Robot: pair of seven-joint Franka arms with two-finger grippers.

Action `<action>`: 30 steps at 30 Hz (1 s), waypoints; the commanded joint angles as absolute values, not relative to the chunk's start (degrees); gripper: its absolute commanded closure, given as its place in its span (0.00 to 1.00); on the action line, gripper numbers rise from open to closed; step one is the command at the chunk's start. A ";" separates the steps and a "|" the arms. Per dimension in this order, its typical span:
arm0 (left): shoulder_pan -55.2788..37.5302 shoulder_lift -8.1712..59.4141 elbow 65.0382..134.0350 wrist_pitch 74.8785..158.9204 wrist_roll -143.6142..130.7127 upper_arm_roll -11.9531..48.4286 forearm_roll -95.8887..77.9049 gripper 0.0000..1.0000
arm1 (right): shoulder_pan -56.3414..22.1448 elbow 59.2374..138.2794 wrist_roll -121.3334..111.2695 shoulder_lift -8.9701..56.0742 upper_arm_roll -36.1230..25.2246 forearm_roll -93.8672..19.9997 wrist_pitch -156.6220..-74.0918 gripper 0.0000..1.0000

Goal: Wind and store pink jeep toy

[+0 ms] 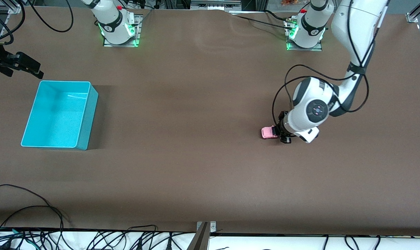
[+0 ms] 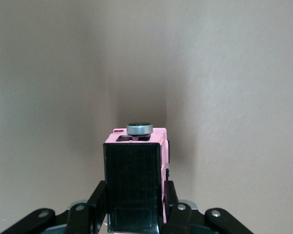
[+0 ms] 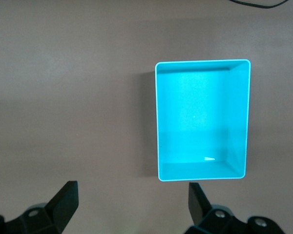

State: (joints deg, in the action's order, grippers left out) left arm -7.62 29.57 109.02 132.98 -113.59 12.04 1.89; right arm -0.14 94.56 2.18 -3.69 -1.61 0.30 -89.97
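Pink jeep toy (image 1: pixel 268 132) clamped in left claw (image 1: pixel 278 133), above table.

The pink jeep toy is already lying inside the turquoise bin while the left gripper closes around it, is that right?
Not quite. The pink jeep toy is held above the table, far from the turquoise bin, which is empty in the front view. The left gripper does close around it.

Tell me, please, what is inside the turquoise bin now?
Nothing: the turquoise bin shows only its bare floor and walls. The pink jeep toy is held above the table, clamped between the left gripper fingers.
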 commanded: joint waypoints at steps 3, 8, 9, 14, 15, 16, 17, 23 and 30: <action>-8.79 28.39 113.20 137.20 -121.99 12.13 8.78 0.97 | -0.35 93.52 1.58 -3.52 -1.67 0.88 -89.03 0.00; -9.32 29.27 113.20 137.37 -122.17 12.13 9.05 0.97 | -0.35 93.52 1.67 -3.60 -1.67 0.88 -89.03 0.00; -9.32 29.44 113.20 137.37 -122.08 12.13 9.05 0.97 | -0.35 93.52 1.76 -3.60 -1.58 0.88 -89.03 0.00; -9.23 29.53 113.12 137.90 -120.33 12.13 9.32 0.97 | -0.35 93.52 2.02 -3.69 -1.49 0.88 -88.86 0.00; -9.14 29.53 113.12 137.90 -119.80 12.22 9.40 0.97 | -0.35 93.52 2.11 -3.69 -1.49 0.88 -88.86 0.00; -8.97 29.53 113.12 137.81 -119.36 12.22 9.40 0.97 | -0.35 93.52 2.11 -3.69 -1.49 0.88 -88.86 0.00; -8.88 29.62 113.20 137.81 -119.01 12.22 9.40 0.97 | -0.35 93.60 2.02 -3.60 -1.49 0.88 -88.77 0.00; -7.91 29.97 113.20 137.37 -115.58 11.95 9.40 0.97 | -0.35 93.52 2.02 -3.69 -1.49 0.88 -88.77 0.00; -4.49 30.15 113.20 137.20 -111.19 11.87 9.49 0.97 | -0.35 93.52 1.93 -3.69 -1.49 0.88 -88.68 0.00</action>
State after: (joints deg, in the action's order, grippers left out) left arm -7.45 29.67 112.47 135.99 -115.03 12.02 7.31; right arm -0.14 94.54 2.18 -3.69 -1.56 0.30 -89.79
